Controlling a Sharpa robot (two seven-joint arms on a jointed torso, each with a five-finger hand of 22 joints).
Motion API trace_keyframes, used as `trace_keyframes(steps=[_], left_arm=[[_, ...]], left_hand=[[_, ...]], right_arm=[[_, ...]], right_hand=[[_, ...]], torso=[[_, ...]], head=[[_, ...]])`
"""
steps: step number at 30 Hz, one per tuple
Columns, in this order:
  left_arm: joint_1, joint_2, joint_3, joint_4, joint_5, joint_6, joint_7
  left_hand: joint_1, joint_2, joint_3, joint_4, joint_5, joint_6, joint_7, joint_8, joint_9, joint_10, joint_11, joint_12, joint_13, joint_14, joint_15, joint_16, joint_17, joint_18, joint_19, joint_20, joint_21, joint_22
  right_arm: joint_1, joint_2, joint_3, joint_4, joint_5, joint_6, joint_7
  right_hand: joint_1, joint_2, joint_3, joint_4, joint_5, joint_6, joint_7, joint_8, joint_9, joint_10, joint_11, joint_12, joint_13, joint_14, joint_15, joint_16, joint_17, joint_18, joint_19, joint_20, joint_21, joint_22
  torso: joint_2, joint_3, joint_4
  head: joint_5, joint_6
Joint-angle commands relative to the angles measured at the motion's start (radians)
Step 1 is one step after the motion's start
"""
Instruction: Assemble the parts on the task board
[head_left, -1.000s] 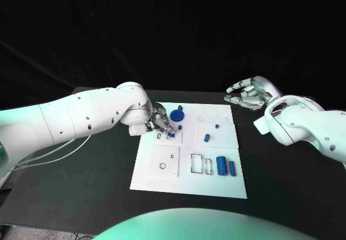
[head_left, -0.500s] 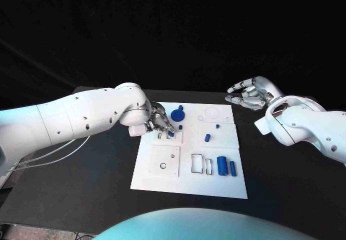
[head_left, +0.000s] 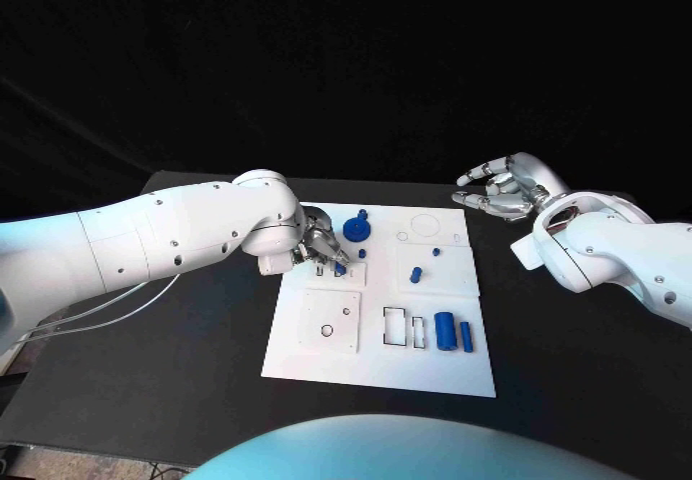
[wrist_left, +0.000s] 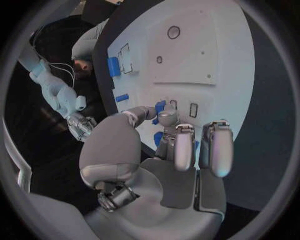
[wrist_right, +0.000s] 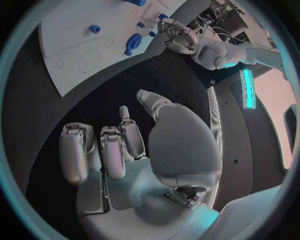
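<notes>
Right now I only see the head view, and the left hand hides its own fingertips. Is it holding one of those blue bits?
Observer: Yes. The left wrist view shows the left hand pinching a small blue piece between thumb and a finger.
Operator: Where will it go?
Observer: I can't say, but two small slots in the task board lie right beside the piece.
Operator: And the other hand?
Observer: The right wrist view shows the right hand with an empty palm and its fingers apart.

No legible text or labels anywhere.
</notes>
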Motion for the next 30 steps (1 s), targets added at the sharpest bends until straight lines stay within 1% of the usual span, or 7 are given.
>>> trace_keyframes(steps=[1, 6, 14, 18, 22, 29, 30], left_arm=[[-0.002, 0.004, 0.0, 0.005, -0.073, -0.009, 0.005], [-0.005, 0.006, -0.001, 0.006, -0.091, -0.012, 0.004], [-0.008, 0.007, -0.001, 0.008, -0.109, -0.02, 0.004], [-0.008, 0.007, -0.001, 0.01, -0.115, -0.015, 0.004], [-0.009, 0.007, -0.001, 0.011, -0.127, -0.007, 0.003], [-0.011, 0.007, -0.001, 0.013, -0.133, 0.015, -0.001], [-0.012, 0.007, -0.001, 0.013, -0.134, 0.018, -0.002]], left_hand=[[-0.013, -0.001, 0.194, -0.2, 0.007, 0.019, -0.011, 0.005, 0.003, 0.007, 0.0, -0.005, -0.002, 0.097, -0.006, 0.003, 0.227, -0.006, 0.05, -0.008, 0.006, 0.19], [-0.017, -0.002, 0.195, -0.202, 0.012, 0.02, -0.011, 0.008, 0.004, 0.007, 0.0, -0.005, -0.003, 0.097, -0.007, 0.004, 0.228, -0.006, 0.05, -0.008, 0.006, 0.19], [-0.022, -0.003, 0.197, -0.207, 0.024, 0.02, -0.012, 0.014, 0.006, 0.009, -0.001, -0.004, -0.003, 0.097, -0.008, 0.005, 0.229, -0.006, 0.052, -0.01, 0.008, 0.192], [-0.022, -0.003, 0.198, -0.208, 0.026, 0.021, -0.012, 0.015, 0.007, 0.009, -0.002, -0.004, -0.004, 0.097, -0.009, 0.006, 0.23, -0.006, 0.052, -0.01, 0.008, 0.192], [-0.022, -0.003, 0.198, -0.208, 0.027, 0.021, -0.013, 0.015, 0.007, 0.009, -0.002, -0.004, -0.004, 0.097, -0.009, 0.006, 0.23, -0.007, 0.052, -0.01, 0.009, 0.193], [-0.022, -0.003, 0.198, -0.21, 0.029, 0.021, -0.013, 0.017, 0.008, 0.01, -0.002, -0.005, -0.005, 0.098, -0.009, 0.007, 0.23, -0.007, 0.052, -0.01, 0.009, 0.193], [-0.022, -0.003, 0.198, -0.21, 0.029, 0.021, -0.013, 0.017, 0.008, 0.01, -0.002, -0.005, -0.005, 0.098, -0.009, 0.007, 0.23, -0.007, 0.052, -0.01, 0.009, 0.193]], right_arm=[[-0.001, 0.001, 0.0, 0.0, -0.009, 0.013, 0.006], [-0.002, 0.001, 0.0, 0.0, -0.009, 0.014, 0.006], [-0.003, 0.002, 0.0, -0.001, -0.008, 0.014, 0.007], [-0.004, 0.002, 0.0, -0.001, -0.008, 0.014, 0.007], [-0.005, 0.002, 0.0, -0.002, -0.007, 0.015, 0.007], [-0.006, 0.002, 0.0, -0.002, -0.007, 0.016, 0.007], [-0.006, 0.002, 0.0, -0.002, -0.007, 0.016, 0.008]], right_hand=[[-0.007, 0.0, 0.004, -0.001, 0.004, 0.002, -0.002, 0.004, 0.001, -0.004, 0.001, -0.005, 0.043, 0.103, -0.001, 0.004, 0.259, 0.019, 0.025, 0.0, -0.005, 0.203], [-0.007, 0.0, 0.004, -0.001, 0.004, 0.002, -0.002, 0.004, 0.001, -0.004, 0.001, -0.005, 0.043, 0.103, -0.001, 0.004, 0.259, 0.019, 0.025, 0.0, -0.005, 0.203], [-0.007, 0.0, 0.004, -0.001, 0.004, 0.002, -0.002, 0.004, 0.001, -0.004, 0.001, -0.005, 0.043, 0.103, -0.001, 0.004, 0.259, 0.019, 0.025, 0.0, -0.005, 0.203], [-0.009, -0.001, 0.008, 0.0, 0.007, 0.001, -0.002, 0.004, 0.002, -0.004, 0.001, -0.005, 0.044, 0.103, -0.002, 0.004, 0.258, 0.02, 0.024, 0.0, -0.007, 0.202], [-0.009, -0.001, 0.008, 0.0, 0.007, 0.001, -0.002, 0.004, 0.002, -0.004, 0.001, -0.005, 0.044, 0.103, -0.002, 0.004, 0.258, 0.02, 0.024, 0.0, -0.007, 0.202], [-0.009, -0.001, 0.008, 0.0, 0.007, 0.001, -0.002, 0.004, 0.002, -0.004, 0.001, -0.005, 0.044, 0.103, -0.002, 0.004, 0.258, 0.02, 0.024, 0.0, -0.007, 0.202], [-0.009, -0.001, 0.008, 0.0, 0.007, 0.001, -0.002, 0.004, 0.002, -0.004, 0.001, -0.005, 0.044, 0.103, -0.002, 0.004, 0.258, 0.02, 0.024, 0.0, -0.007, 0.202]], torso=[[0.001, -0.0001, -0.0001], [0.001, 0.0, -0.0011], [0.001, -0.0005, -0.0008], [0.001, -0.0003, -0.0006], [0.001, -0.0009, -0.0005], [0.001, -0.0009, 0.0], [0.001, -0.0005, -0.0004]], head=[[0.0, 0.001], [0.002, 0.0], [0.002, -0.001], [0.002, -0.003], [0.002, -0.004], [0.002, -0.006], [0.002, -0.007]])
